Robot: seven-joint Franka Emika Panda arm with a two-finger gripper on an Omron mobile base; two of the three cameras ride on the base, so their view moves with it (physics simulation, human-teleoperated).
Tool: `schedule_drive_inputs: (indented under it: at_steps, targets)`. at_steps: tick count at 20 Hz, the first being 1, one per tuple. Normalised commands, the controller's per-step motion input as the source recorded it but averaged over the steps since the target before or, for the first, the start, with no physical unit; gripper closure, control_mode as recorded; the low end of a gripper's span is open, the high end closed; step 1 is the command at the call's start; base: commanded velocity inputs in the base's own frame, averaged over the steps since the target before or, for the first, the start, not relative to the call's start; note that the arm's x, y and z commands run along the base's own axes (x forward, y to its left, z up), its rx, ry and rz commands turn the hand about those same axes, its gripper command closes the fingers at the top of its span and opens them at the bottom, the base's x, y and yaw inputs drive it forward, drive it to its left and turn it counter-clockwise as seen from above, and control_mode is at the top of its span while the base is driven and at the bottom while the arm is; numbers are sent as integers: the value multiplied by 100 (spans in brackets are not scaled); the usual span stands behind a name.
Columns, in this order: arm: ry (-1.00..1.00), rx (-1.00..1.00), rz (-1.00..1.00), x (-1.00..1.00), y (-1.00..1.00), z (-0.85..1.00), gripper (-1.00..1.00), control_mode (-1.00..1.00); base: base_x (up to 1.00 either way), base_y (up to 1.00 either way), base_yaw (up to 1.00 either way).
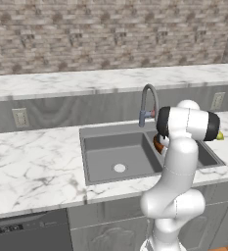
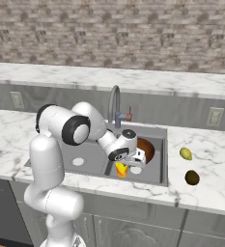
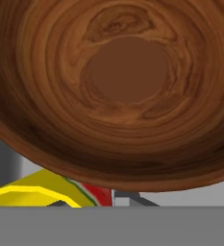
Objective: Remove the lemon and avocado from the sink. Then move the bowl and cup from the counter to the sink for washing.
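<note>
My gripper [image 2: 129,165] reaches down into the right basin of the grey sink [image 2: 164,159] and is shut on the rim of the yellow cup [image 2: 121,170], which hangs low in that basin. The reddish-brown bowl [image 2: 146,146] lies in the same basin just behind the cup. In the hand view the bowl [image 3: 123,86] is very close, with the cup [image 3: 31,192] and its red patch at the lower left. The lemon [image 2: 185,153] and the dark avocado [image 2: 192,177] rest on the counter to the right of the sink. From the left base, the arm covers most of the bowl [image 1: 157,143].
The curved faucet [image 2: 115,103] rises behind the divider between the basins. The left basin [image 1: 105,157] holds nothing but its white drain. Marble counter stretches left of the sink, with a dishwasher front [image 1: 27,230] below. A wall outlet [image 2: 214,116] sits at the back right.
</note>
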Motion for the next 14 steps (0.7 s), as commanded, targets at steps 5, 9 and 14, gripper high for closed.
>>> schedule_drive_inputs:
  at_steps: [5, 9, 14]
  targets:
    - [0, 0, -4, 4, 0, -5, -100, -100, 0, 0, 0]
    - [0, 0, -4, 3, 0, 0, -100, -100, 0, 0, 0]
    - [0, 0, -2, 0, -3, 0, -100, -100, 0, 0, 0]
